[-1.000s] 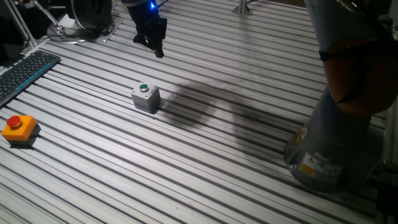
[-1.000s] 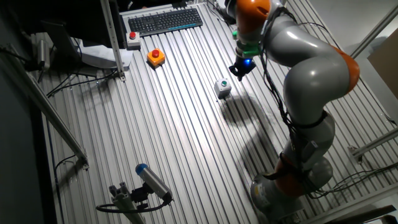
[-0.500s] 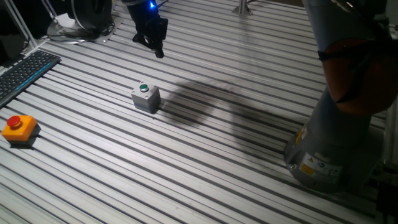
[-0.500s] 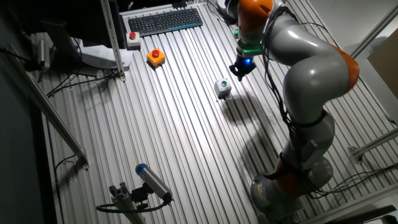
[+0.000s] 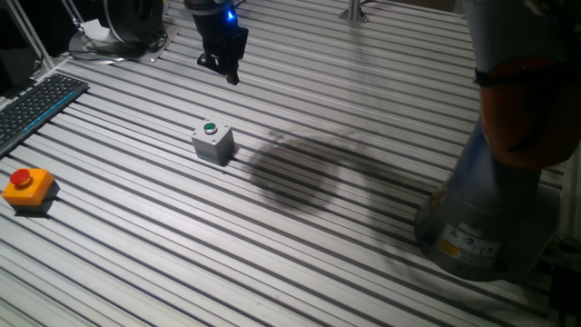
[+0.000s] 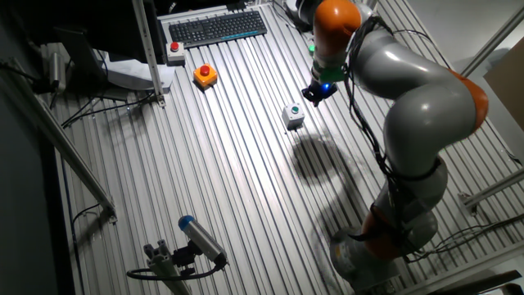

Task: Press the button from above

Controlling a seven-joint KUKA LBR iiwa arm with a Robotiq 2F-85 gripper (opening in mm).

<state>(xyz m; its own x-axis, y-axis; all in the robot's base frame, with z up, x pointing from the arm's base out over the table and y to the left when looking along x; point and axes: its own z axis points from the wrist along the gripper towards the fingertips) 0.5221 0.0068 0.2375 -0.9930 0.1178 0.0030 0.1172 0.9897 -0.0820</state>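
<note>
The button is a small grey box point(image 5: 212, 143) with a green round cap point(image 5: 211, 129) on top, standing on the slatted metal table; it also shows in the other fixed view point(image 6: 293, 115). My gripper point(image 5: 229, 73) is black, with a blue light above it, and hangs in the air beyond and a little right of the box. In the other fixed view the gripper point(image 6: 314, 98) is to the right of the box and above it, not touching it. The fingertips are closed together.
An orange box with a red button point(image 5: 27, 186) sits at the left; it shows near the keyboard point(image 6: 217, 27) in the other fixed view point(image 6: 205, 75). The arm's base point(image 5: 486, 227) stands at the right. A blue-tipped tool point(image 6: 196, 240) lies at the near table edge.
The arm's upper links have swung, and its shadow on the table has shifted right. The gripper has moved slightly; it stays off the button box.
</note>
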